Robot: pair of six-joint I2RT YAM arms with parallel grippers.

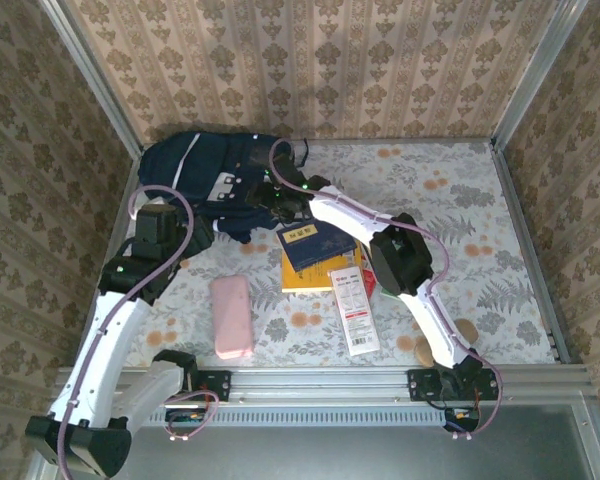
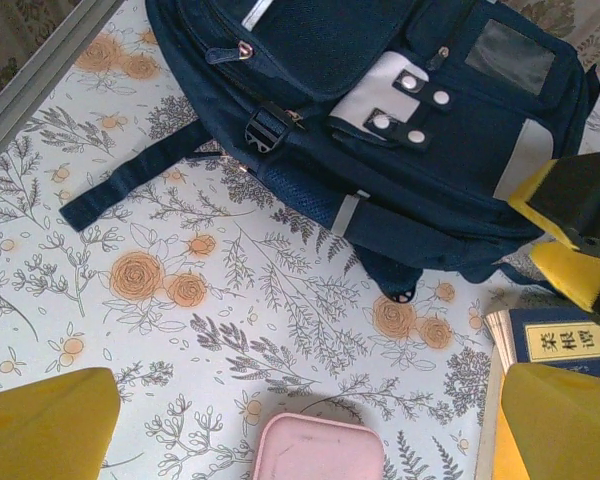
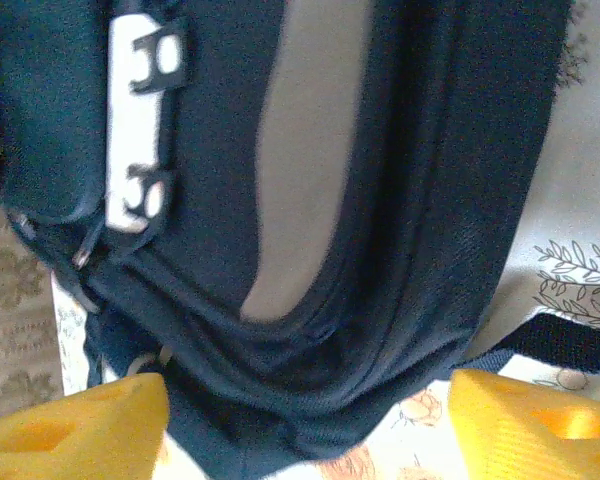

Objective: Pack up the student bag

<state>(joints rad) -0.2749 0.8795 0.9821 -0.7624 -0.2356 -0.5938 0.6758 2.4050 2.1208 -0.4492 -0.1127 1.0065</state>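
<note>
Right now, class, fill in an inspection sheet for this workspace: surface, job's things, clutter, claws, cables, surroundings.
Surface: floral tablecloth, lying flat.
Job's things: navy student bag at the far left, front patches facing up.
Clutter: pink case, blue book on a yellow book, white-and-red packet, all outside the bag.
Claws: left claw open, above the cloth near the pink case; right claw open, fingers either side of the bag's edge.
Cables: pinkish cables loop along both arms.
Surroundings: wallpapered walls; metal rail at the near edge.
</note>
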